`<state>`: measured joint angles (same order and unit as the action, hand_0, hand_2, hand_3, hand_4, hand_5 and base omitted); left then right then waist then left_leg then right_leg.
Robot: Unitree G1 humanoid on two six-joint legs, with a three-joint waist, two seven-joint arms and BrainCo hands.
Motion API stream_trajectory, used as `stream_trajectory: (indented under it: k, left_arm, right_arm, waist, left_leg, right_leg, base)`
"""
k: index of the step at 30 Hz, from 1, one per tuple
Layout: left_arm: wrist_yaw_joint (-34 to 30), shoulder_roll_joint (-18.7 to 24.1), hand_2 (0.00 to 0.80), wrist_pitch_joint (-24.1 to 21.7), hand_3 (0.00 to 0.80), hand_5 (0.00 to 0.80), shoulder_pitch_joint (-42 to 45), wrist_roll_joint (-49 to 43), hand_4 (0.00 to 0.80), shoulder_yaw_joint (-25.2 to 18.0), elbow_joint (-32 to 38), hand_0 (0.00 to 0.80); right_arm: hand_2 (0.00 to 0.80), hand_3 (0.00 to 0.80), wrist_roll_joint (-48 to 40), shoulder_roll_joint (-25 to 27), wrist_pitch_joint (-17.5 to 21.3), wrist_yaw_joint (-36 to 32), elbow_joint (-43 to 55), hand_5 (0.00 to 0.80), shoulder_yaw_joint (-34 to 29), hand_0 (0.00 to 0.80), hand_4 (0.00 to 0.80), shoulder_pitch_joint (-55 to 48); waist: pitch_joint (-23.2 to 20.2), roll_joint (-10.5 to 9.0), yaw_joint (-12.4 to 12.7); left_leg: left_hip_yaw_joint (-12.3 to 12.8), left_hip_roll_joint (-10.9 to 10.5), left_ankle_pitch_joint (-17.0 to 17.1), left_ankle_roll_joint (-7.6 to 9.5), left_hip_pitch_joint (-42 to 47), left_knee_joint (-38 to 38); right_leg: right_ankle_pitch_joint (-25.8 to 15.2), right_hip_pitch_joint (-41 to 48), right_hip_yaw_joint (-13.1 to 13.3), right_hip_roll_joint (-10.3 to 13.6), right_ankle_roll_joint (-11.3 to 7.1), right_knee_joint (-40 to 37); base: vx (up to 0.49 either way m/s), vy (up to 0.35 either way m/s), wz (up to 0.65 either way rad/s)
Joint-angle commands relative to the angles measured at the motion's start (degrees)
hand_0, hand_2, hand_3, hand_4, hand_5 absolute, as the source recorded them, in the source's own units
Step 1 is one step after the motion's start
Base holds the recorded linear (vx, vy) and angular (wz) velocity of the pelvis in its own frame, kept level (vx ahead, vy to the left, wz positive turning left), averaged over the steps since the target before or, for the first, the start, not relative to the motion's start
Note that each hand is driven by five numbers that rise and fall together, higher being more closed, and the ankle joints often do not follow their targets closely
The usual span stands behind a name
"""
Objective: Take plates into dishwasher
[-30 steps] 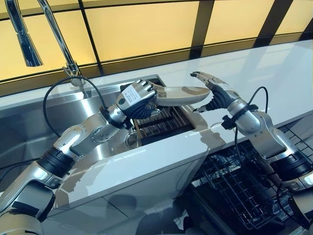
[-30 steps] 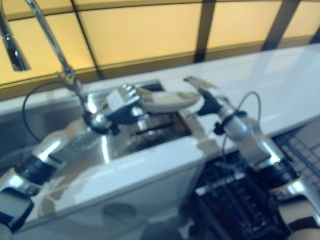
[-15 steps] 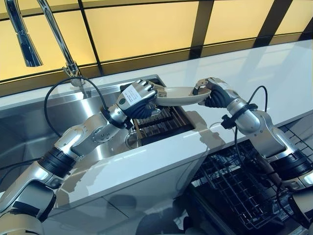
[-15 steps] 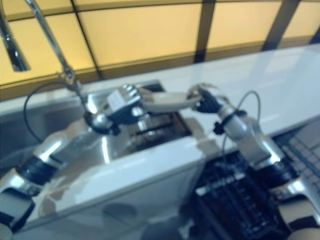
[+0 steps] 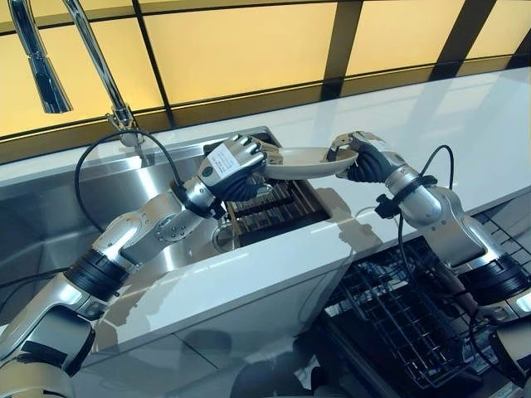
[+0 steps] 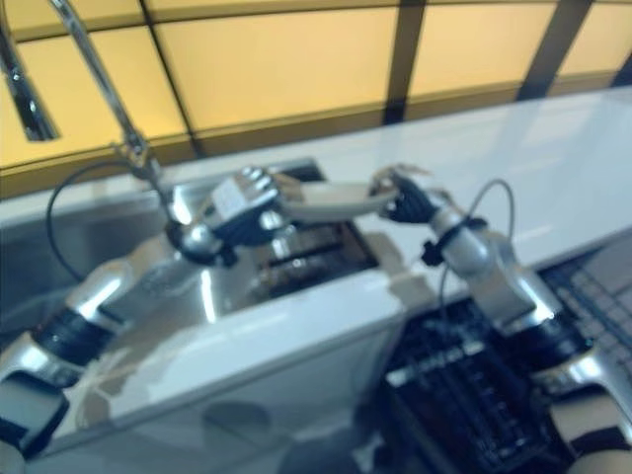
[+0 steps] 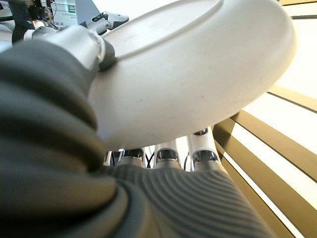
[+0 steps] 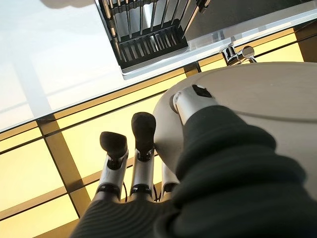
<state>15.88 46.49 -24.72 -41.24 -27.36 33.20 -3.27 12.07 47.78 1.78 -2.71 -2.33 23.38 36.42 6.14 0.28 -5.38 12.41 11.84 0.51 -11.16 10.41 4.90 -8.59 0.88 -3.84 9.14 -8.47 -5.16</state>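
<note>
A white plate (image 5: pixel 305 161) hangs level above the dark drying rack (image 5: pixel 278 209) at the sink's right end. My left hand (image 5: pixel 233 168) is shut on the plate's left rim; in the left wrist view the plate (image 7: pixel 198 74) rests between thumb and fingers (image 7: pixel 163 154). My right hand (image 5: pixel 365 160) is shut on the plate's right rim, its thumb (image 8: pixel 190 101) lying on the plate (image 8: pixel 257 94) in the right wrist view. Both hands hold the plate at once.
A steel sink (image 5: pixel 50 207) with a tall tap (image 5: pixel 104 70) lies at the left. A white counter (image 5: pixel 431 116) runs to the right. Below the counter at the lower right stands the open dishwasher's wire rack (image 5: pixel 406 319).
My right hand, open beside the plate a second ago, has closed on the plate's right rim. The left hand and plate stay where they were.
</note>
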Motion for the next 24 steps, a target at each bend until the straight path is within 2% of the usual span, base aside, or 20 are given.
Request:
stream_trajectory:
  k: [1,2,24]
  left_arm:
    - [2.8,-0.3,0.113,-0.7,0.113,0.113,-7.0,1.3,0.113,-0.2,1.1,0.113]
    - [2.8,0.0,0.000,-0.7,0.000,0.000,-6.8,1.1,0.000,-0.2,1.4,0.000]
    - [4.6,1.4,0.000,-0.3,0.000,0.000,-7.3,0.0,0.000,-0.6,0.9,0.000]
  right_arm:
    - [0.800,0.800,-0.9,-0.5,1.5,1.1,2.1,0.800,2.6,0.800,0.800,7.1]
    - [0.800,0.800,-1.0,-0.3,1.6,1.1,1.9,0.800,2.4,0.800,0.800,7.2]
    - [0.800,0.800,-0.2,0.5,1.8,4.1,-2.0,0.800,2.0,0.800,0.800,7.1]
  waist:
    - [-1.5,-2.20,-0.1]
    - [-1.5,-2.27,0.0]
    - [-1.7,-2.25,0.3]
  left_leg:
    - [-2.5,-0.2,0.2,3.22,-0.1,0.1]
    - [-2.6,-0.2,0.2,3.21,-0.1,0.1]
    - [-3.0,-0.3,0.2,3.19,-0.2,0.1]
  right_leg:
    - [4.1,6.0,-1.3,4.1,-4.12,0.2]
    - [4.1,6.0,-1.4,4.1,-4.11,0.2]
    - [4.1,6.1,-1.7,4.1,-4.07,0.2]
  base:
    - [0.000,0.000,0.00]
    - [0.000,0.000,0.00]
    - [0.000,0.000,0.00]
